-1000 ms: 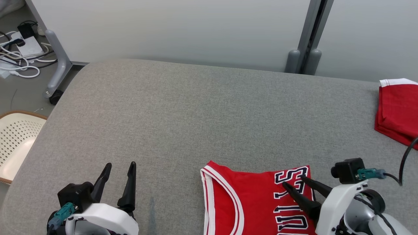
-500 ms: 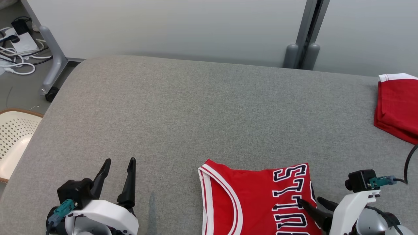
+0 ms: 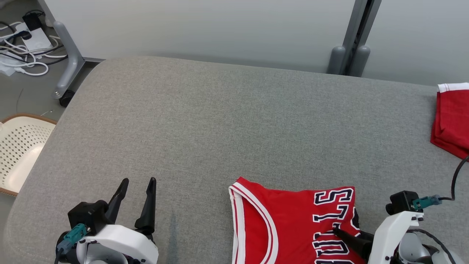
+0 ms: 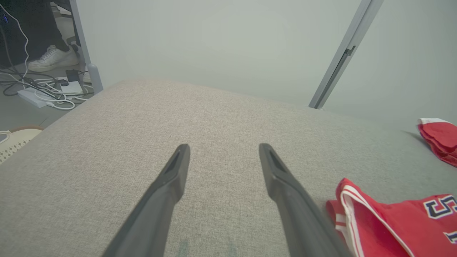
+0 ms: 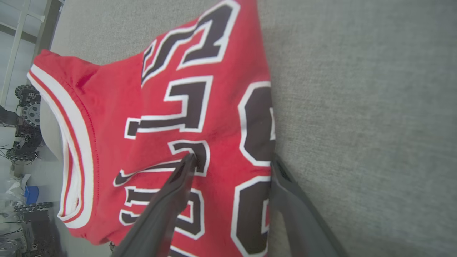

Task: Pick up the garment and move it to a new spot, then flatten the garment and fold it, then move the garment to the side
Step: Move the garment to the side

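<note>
The garment [image 3: 285, 220] is a red jersey with white trim and dark lettering, lying folded at the near edge of the grey padded table [image 3: 205, 121]. It also appears in the left wrist view [image 4: 385, 221] and the right wrist view [image 5: 171, 107]. My right gripper [image 3: 348, 231] is open over the jersey's right edge. In its own view [image 5: 232, 158] one finger lies over the lettering and the other sits at the cloth's border by the bare table. My left gripper [image 3: 139, 179] stands open over bare table left of the jersey, holding nothing [image 4: 224, 146].
A second folded red cloth [image 3: 452, 121] lies at the table's far right. A white perforated basket [image 3: 18, 146] sits on the floor at the left. Cables and a power strip [image 3: 25, 40] lie by a grey wheeled post [image 3: 69, 66]. A person's shoe [image 4: 53, 59] is beyond the table.
My right gripper has come down onto the jersey's right edge, still open. The head camera has shifted slightly. The left gripper and the jersey stay where they were.
</note>
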`<state>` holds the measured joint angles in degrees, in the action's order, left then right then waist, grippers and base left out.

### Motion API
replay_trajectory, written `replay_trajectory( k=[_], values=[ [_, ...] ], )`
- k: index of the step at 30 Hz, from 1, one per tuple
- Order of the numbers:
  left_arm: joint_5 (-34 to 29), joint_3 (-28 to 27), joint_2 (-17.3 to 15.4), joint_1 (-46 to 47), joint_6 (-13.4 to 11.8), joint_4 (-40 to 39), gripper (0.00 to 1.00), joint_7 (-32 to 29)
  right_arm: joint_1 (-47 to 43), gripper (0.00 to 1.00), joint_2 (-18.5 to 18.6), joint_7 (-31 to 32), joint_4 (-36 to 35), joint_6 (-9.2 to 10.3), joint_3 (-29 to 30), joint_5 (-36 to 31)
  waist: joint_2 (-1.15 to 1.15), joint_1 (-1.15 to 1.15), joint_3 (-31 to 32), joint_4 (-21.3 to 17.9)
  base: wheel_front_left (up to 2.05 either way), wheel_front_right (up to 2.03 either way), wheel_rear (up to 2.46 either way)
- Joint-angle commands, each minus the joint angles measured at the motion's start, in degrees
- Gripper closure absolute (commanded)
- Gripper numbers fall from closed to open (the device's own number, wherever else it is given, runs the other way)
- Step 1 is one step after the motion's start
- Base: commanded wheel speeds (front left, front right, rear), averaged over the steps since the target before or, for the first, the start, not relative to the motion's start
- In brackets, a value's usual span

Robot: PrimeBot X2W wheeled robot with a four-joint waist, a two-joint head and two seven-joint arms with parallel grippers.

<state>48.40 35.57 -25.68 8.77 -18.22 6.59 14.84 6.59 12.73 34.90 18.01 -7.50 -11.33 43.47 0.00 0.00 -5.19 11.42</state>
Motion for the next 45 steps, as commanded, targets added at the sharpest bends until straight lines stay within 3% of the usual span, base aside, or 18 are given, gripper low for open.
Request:
replay_trajectory(
  k=[1,2,3,4,15,21,30,37,45],
  values=[
    [-0.23,-0.14,0.02,1.09,0.19,0.33,0.00,0.21,-0.25,0.06,-0.09,0.91,1.56,0.00,-0.60,1.00,0.00,0.00,0.06,0.30,0.00,0.00,0.00],
    [-0.22,-0.15,0.02,1.05,0.19,0.37,0.00,0.21,-0.22,0.62,0.05,0.88,1.71,0.00,-0.81,1.30,0.00,0.00,0.10,0.39,0.00,0.00,0.00],
    [-0.20,-0.16,0.03,0.98,0.20,0.38,0.00,0.22,-0.21,0.92,0.19,0.71,1.84,0.00,-0.98,1.63,0.00,0.00,0.18,0.45,0.00,0.00,0.00],
    [-0.18,-0.16,0.03,0.88,0.20,0.36,0.00,0.22,-0.21,1.00,0.31,0.51,1.95,0.00,-1.17,1.75,0.00,0.00,0.24,0.49,0.00,0.00,0.00],
    [-0.34,-0.35,-0.07,0.48,0.10,0.17,0.00,0.24,2.50,1.00,2.72,-4.84,-1.85,-0.01,-4.19,4.30,0.00,0.00,0.97,-0.63,0.00,0.00,0.00],
    [-0.77,0.17,0.07,1.34,0.45,-0.19,0.00,0.14,8.04,1.00,6.67,-9.19,-3.65,-0.01,-6.80,3.26,0.00,0.00,0.29,-2.56,0.00,0.00,0.00],
    [-1.85,1.10,0.94,4.14,0.85,-0.75,0.00,-0.04,19.72,1.00,14.19,-10.59,-4.62,-0.01,-10.91,3.95,0.00,0.00,-4.49,-5.50,0.00,0.00,0.00],
    [-4.12,2.31,2.44,9.11,2.58,-1.11,0.00,0.05,30.84,1.00,19.50,-13.44,-1.13,-0.01,-12.18,4.99,0.00,0.00,-10.34,-7.33,0.00,0.00,0.00],
    [-6.47,2.95,4.19,14.26,4.42,0.52,0.00,0.21,41.04,1.00,22.83,-17.13,4.79,-0.01,-12.64,6.33,0.00,0.00,-15.57,-8.84,0.00,0.00,0.00]
  ],
)
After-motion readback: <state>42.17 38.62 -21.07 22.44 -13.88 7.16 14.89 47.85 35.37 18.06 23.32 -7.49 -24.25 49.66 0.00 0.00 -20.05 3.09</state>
